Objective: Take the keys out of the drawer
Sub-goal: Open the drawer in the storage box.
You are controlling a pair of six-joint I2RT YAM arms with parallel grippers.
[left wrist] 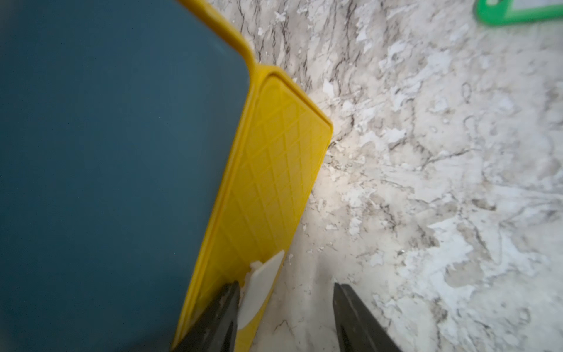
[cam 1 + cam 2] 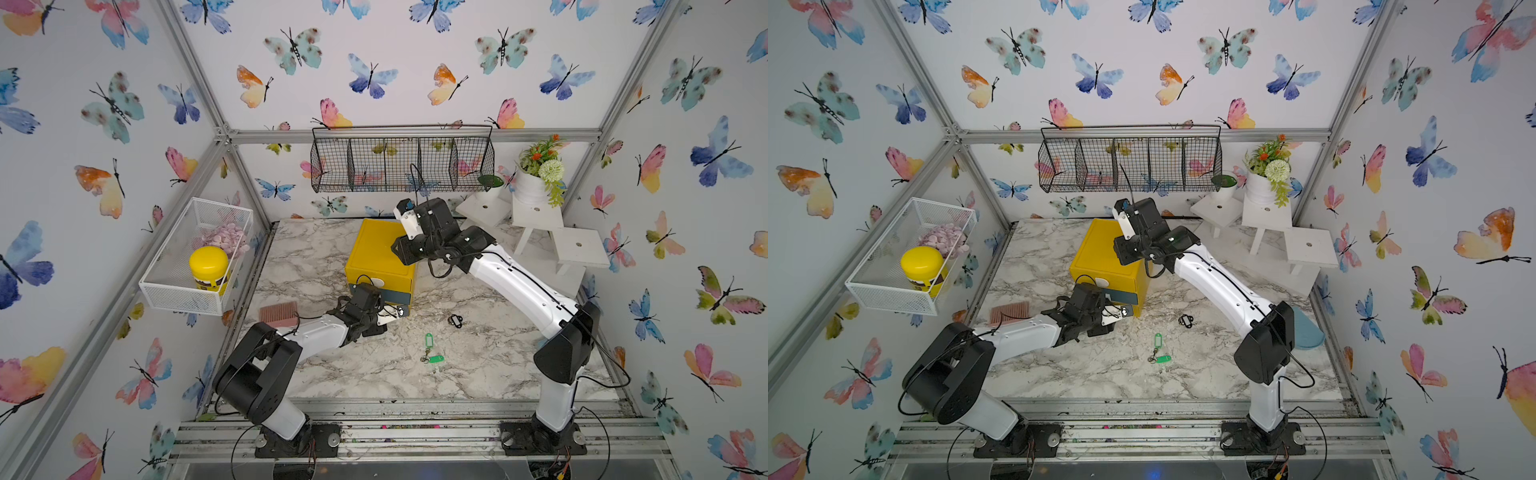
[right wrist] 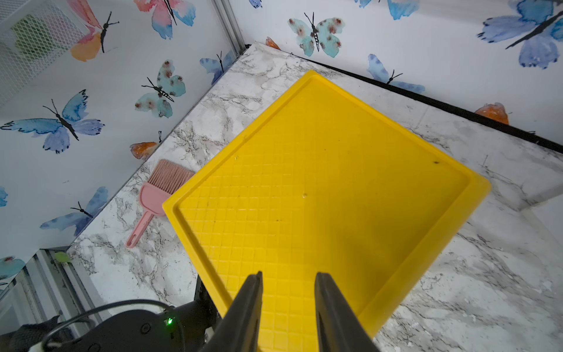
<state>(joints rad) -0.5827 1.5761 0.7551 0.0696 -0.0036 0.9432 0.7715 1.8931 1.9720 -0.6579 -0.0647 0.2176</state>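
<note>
Closest to me on the marble table [image 2: 490, 374] lie the green-tagged keys [image 2: 431, 351], two green tags on a ring, flat on the bare top and touching nothing else. A little further back and to the right sit the black-tagged keys [image 2: 455, 321], also loose on the marble, apart from the green bunch and clear of both arms. Beyond them the left gripper [image 2: 400, 311] reaches in low at the white handle of the yellow cabinet's bottom drawer, just beside the front of the blue-grey drawer [image 2: 394, 296]. Its jaws stand moderately wide with the white handle and marble between them. One finger [image 1: 213, 317] lies along the cabinet's yellow edge, and it grips nothing. I cannot tell how far out the drawer is. A pink brush [image 2: 278, 313] lies on the marble left of the cabinet, next to the left arm. Higher up, the right gripper [image 3: 288, 274] hangs over the cabinet's gridded top near its front right corner. The gap between its jaws is narrow and nothing sits in it. Whether the tips touch the top I cannot tell. On the left wall a white mesh basket [image 2: 178, 297] holds a yellow-lidded jar [image 2: 209, 266]. A black wire basket [image 2: 401, 166] hangs on the back wall, and a white pot of flowers [image 2: 530, 187] stands in the far right corner.
</note>
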